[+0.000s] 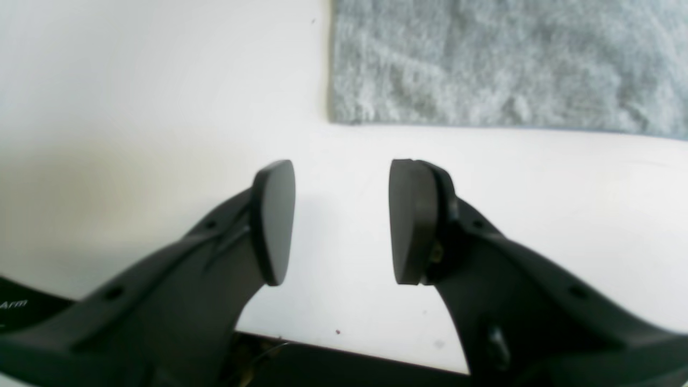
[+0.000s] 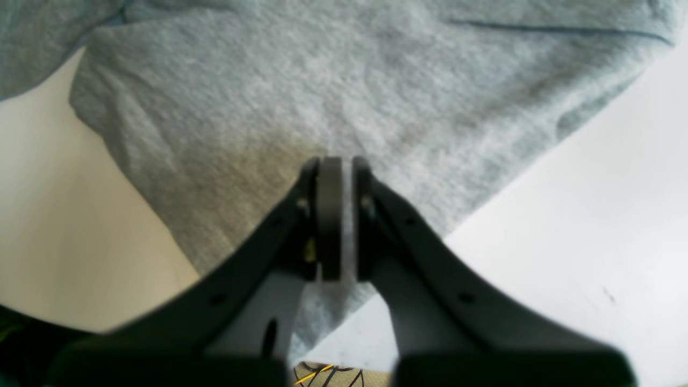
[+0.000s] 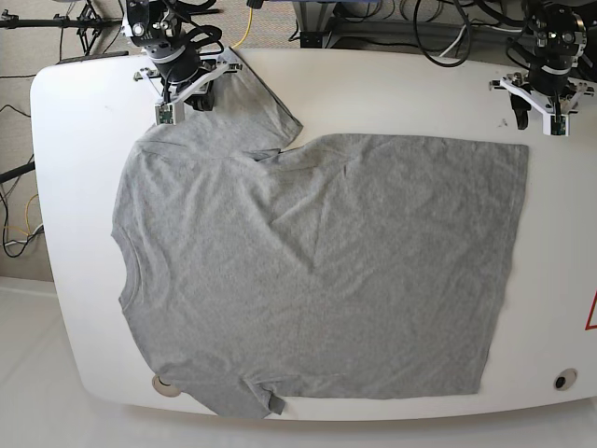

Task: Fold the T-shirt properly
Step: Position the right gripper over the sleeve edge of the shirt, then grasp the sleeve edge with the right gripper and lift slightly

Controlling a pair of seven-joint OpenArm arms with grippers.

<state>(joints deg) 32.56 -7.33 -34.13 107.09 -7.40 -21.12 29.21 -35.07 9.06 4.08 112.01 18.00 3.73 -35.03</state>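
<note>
My right gripper [image 2: 340, 226] is nearly closed over the T-shirt [image 3: 317, 271] sleeve, upper left of the base view; it isn't gripping. My left gripper [image 1: 342, 220] hangs half-open and empty off the hem corner, upper right, placed for a grab.

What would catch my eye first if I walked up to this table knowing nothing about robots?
A big grey T-shirt lies spread flat over most of the white table, neck toward the base view's left. At the far left corner, the right gripper has its jaws nearly together in the air above a sleeve. At the far right corner, the left gripper hangs open over bare table, just off the shirt's hem corner.
</note>
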